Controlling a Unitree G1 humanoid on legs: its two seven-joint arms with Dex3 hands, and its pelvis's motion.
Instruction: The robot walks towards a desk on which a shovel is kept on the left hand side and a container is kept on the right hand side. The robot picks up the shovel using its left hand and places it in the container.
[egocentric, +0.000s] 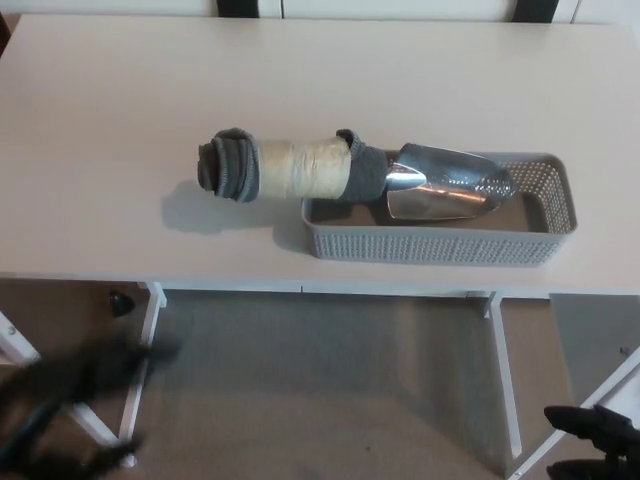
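Head view only: shovel (350, 172) lies with its metal scoop inside the grey mesh container (440, 243), up and to the left of the right hand (592, 445). Its padded handle sticks out over the container's left rim and hangs above the desk (120, 120); it looks too long to fit inside, so the rim props it. Judging by that, the placement looks done. Left hand (70, 400) is a dark motion blur low under the desk edge, well below and left of the handle, holding nothing I can make out; can't tell how it's set. The right hand sits at the bottom right corner, well below the container, mostly cut off, nothing visibly in it, state not readable.
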